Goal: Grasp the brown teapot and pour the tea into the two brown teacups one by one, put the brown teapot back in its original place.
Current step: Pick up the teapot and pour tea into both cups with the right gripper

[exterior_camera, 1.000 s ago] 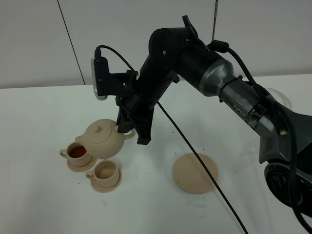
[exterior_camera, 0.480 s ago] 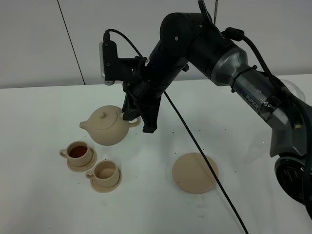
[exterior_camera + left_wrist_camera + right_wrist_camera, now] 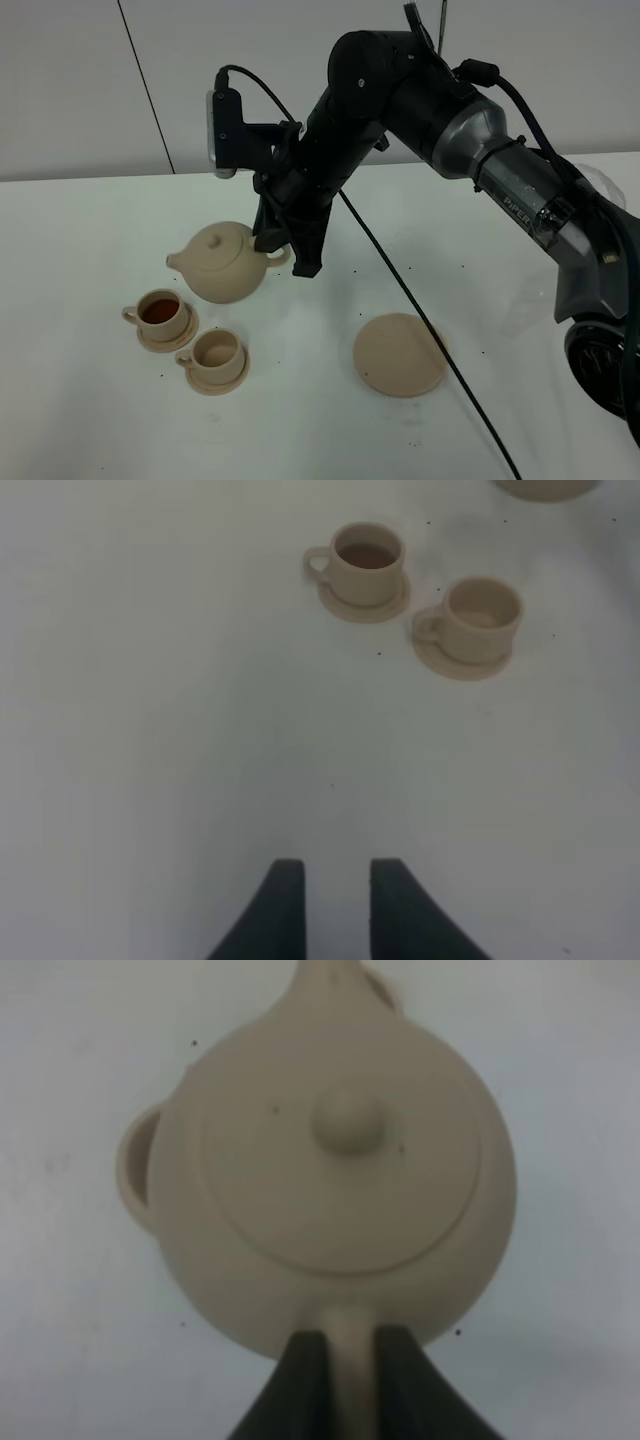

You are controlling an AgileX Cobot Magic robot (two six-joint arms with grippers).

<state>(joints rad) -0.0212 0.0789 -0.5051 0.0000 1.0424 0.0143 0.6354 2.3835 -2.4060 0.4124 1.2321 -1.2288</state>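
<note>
- You are between pours, as I read it: the brown teapot (image 3: 222, 262) hangs clear of the white table (image 3: 90, 420), left of centre in the high view, with its body near level and its spout pointing to the frame's left.
- The right gripper (image 3: 283, 258) is clenched on the teapot's loop handle. In the right wrist view its two fingers sit on either side of the handle, with the knobbed lid square in the middle of the frame.
- The left gripper (image 3: 330, 905) holds nothing. Its jaws stand a little apart over bare table, with both cups far off in the upper part of its view.
- Of the two brown teacups in the lower left, the filled cup (image 3: 160, 311) shows dark tea. The empty cup (image 3: 217, 351) just beside it, lower and to the right, looks dry.
- Your next move, judged from this, is to bring the spout over the empty cup and tilt slowly. The cups sit close together, so aim carefully to avoid splashing the full one.
- After that comes the original place, the wide saucer (image 3: 399, 354) at lower centre-right, which is bare and waiting.
- The only readable writing is the "PIPER" lettering (image 3: 520, 212) on the right arm's forearm.
</note>
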